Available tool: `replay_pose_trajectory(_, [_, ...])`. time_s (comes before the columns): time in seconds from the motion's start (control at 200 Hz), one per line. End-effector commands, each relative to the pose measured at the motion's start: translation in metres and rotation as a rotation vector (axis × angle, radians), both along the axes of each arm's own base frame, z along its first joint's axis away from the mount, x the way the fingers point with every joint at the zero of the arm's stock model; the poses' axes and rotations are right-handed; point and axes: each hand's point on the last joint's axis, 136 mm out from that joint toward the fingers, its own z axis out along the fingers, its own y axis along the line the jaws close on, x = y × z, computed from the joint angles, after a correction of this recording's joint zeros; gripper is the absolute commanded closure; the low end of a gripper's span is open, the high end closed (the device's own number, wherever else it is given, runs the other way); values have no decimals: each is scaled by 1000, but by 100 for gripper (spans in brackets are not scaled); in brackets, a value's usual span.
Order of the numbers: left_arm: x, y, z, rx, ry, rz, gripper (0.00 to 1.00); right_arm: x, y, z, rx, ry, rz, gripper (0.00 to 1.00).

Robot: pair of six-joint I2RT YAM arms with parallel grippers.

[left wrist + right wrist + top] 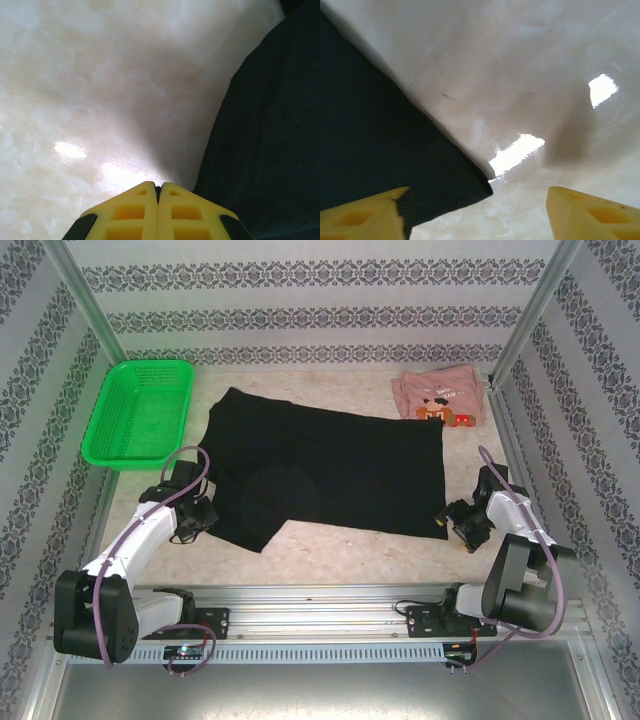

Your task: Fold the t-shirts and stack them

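Observation:
The large black t-shirt [320, 475] lies spread flat across the middle of the table. The pink t-shirt [440, 400] with its cartoon print lies folded at the back right. My left gripper [200, 518] sits by the black shirt's left edge. In the left wrist view its yellow fingers [158, 188] are shut together on nothing, over bare table, with the black cloth [270, 145] just to their right. My right gripper [448, 520] is at the shirt's near right corner. Its jaws [479, 192] stand apart, with that corner [395, 155] lying between them against the left finger [365, 217].
A green mesh basket [140, 412] stands at the back left. Patterned walls and metal posts close in the table [340, 552] on three sides. A metal rail with both arm bases runs along the near edge.

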Motion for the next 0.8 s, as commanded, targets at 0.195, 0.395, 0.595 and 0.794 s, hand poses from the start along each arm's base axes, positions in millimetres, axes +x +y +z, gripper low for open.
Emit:
replay_pose_trajectory(0.195, [8,1,4,-22,-42,27,98,-1,10,-17,65,15,-31,42])
replay_pose_trajectory(0.395, [10,0,5,-27,-50,24,98,7,7,-26,63,3,-50,52])
replay_pose_trajectory(0.595, [10,0,5,-26,-53,23,98,11,8,-35,76,2,-72,60])
replay_pose_trajectory(0.794, [10,-1,4,-26,-47,15,98,28,14,-37,137,-49,-114,63])
